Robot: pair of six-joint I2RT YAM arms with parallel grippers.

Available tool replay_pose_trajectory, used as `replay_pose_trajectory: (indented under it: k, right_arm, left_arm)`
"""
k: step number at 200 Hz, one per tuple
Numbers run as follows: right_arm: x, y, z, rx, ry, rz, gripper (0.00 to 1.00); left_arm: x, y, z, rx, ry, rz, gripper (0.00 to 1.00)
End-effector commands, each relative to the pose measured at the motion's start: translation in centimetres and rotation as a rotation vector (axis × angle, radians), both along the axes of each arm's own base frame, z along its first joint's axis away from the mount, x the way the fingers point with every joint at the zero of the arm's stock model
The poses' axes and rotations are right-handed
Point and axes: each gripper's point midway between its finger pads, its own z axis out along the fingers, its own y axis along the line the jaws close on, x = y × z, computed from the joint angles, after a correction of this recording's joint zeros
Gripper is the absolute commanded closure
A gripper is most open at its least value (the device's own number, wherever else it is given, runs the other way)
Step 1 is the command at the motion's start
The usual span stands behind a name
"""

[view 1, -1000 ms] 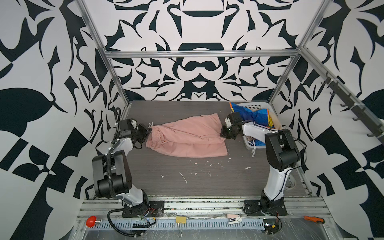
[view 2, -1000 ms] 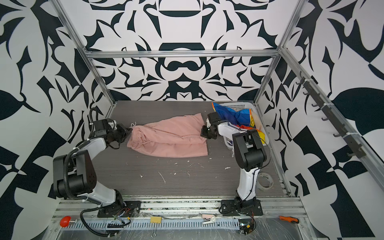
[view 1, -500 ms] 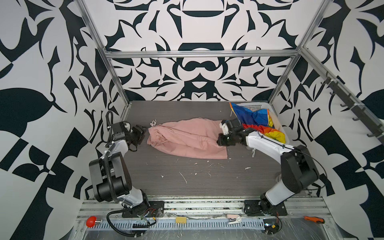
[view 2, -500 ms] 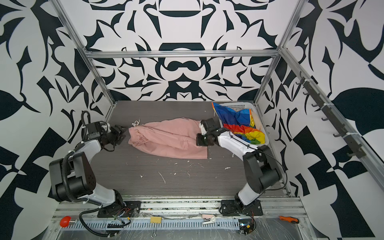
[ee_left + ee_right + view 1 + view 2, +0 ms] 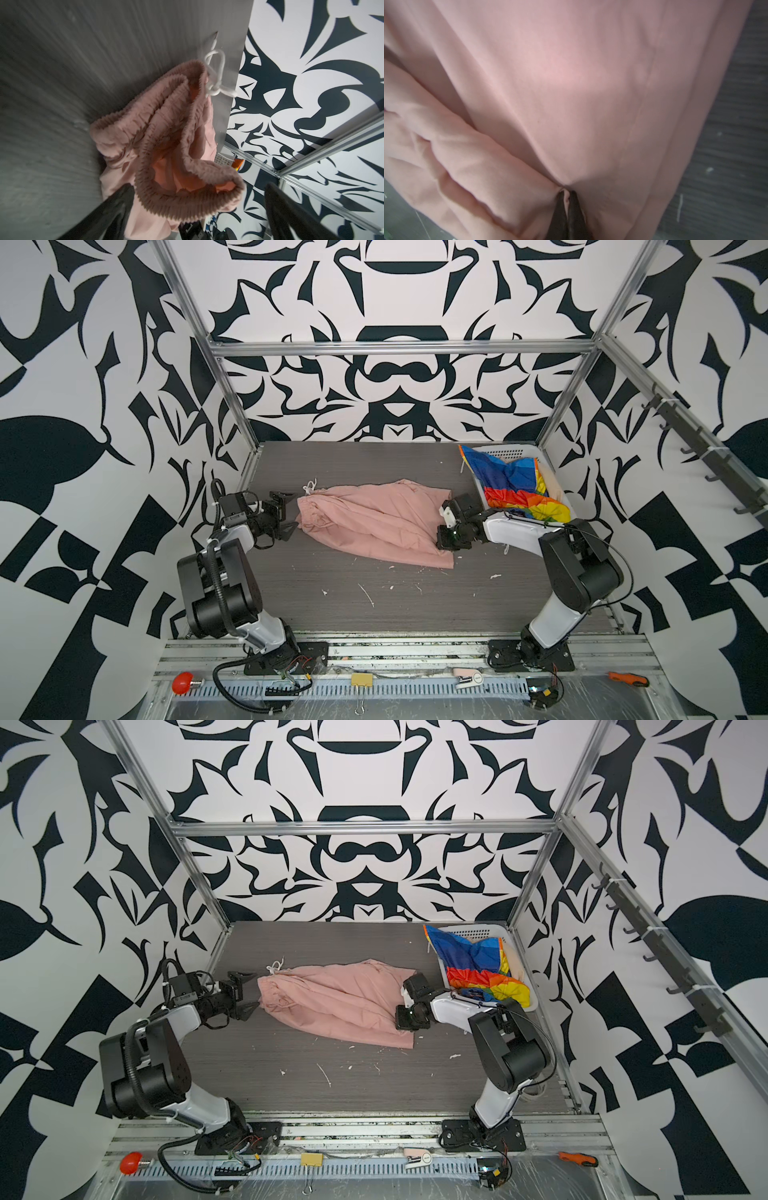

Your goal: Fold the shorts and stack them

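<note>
So far nothing is looking folded or stacked. In both top views, pink shorts [image 5: 374, 522] are lying rumpled mid-frame on the table [image 5: 415, 614]; rainbow shorts [image 5: 511, 489] are sitting in the basket [image 5: 507, 446], upper right. Left wrist: left claw [image 5: 199, 187] is gaping wide, gripping nothing. Right wrist: right claw [image 5: 566, 194] is pinching pink cloth.

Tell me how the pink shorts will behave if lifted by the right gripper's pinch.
Probably floppy: the pink shorts lie in soft folds and would likely drape from the right gripper, shut on a small pinch. Likely light, being thin cloth. The gathered waistband may drag along the table.
</note>
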Motion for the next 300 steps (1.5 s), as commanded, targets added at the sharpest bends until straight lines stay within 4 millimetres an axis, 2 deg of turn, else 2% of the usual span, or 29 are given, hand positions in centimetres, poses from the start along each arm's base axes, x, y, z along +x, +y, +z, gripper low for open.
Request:
replay_pose_trajectory:
  k: [1, 25, 48, 51, 58, 85, 152, 171, 216, 220, 250, 271, 288, 300]
  right_arm:
    - [1.0, -0.4, 0.1, -0.015, -0.028, -0.002, 1.0]
    - [1.3, -0.3, 0.1, -0.01, -0.034, -0.002, 1.0]
    - [1.7, -0.1, 0.0, -0.01, -0.037, 0.002, 1.0]
    - [1.8, -0.1, 0.0, -0.01, -0.037, 0.004, 1.0]
    - [1.9, 0.0, 0.0, -0.01, -0.039, 0.005, 1.0]
    - [2.2, 0.0, 0.2, -0.017, -0.049, 0.011, 1.0]
    - [1.7, -0.9, 0.3, -0.037, -0.082, 0.013, 1.0]
    - [1.6, -1.2, 0.0, -0.04, -0.082, 0.011, 1.0]
    - [2.0, -2.2, 0.3, -0.031, -0.098, -0.014, 1.0]
    - [2.0, -2.2, 0.3, -0.03, -0.102, -0.014, 1.0]
    - [2.4, -2.5, 0.5, -0.027, -0.111, -0.023, 1.0]
    - [2.6, -2.8, 0.9, -0.027, -0.125, -0.032, 1.0]
    - [2.6, -2.8, 0.9, -0.028, -0.128, -0.036, 1.0]
    - [2.7, -2.8, 1.0, -0.024, -0.127, -0.043, 1.0]
  left_arm:
    - [-1.0, -1.6, 1.7, -0.179, 0.063, -0.002, 0.01]
    - [-1.9, -1.7, 3.7, -0.183, 0.076, 0.033, 0.01]
    - [-1.8, -2.0, 4.7, -0.23, 0.115, 0.09, 0.01]
    - [-1.8, -3.2, 4.8, -0.23, 0.124, 0.064, 0.01]
    - [-1.5, -3.8, 5.0, -0.229, 0.134, 0.06, 0.01]
    - [-0.6, -4.6, 3.8, -0.235, 0.204, 0.082, 0.01]
    - [2.1, -2.9, 2.4, -0.2, 0.26, 0.154, 0.0]
    - [2.7, -3.1, 1.6, -0.224, 0.274, 0.13, 0.05]
    - [1.4, -2.8, -0.3, -0.218, 0.301, 0.136, 0.14]
    - [1.3, -2.8, -0.4, -0.22, 0.301, 0.134, 0.19]
    - [0.7, -3.1, -1.2, -0.229, 0.296, 0.113, 0.32]
    - [0.4, -3.3, -1.3, -0.23, 0.274, 0.105, 0.5]
    - [0.6, -3.3, -0.9, -0.223, 0.233, 0.099, 0.78]
    - [1.3, -3.0, 0.3, -0.204, 0.176, 0.094, 0.99]
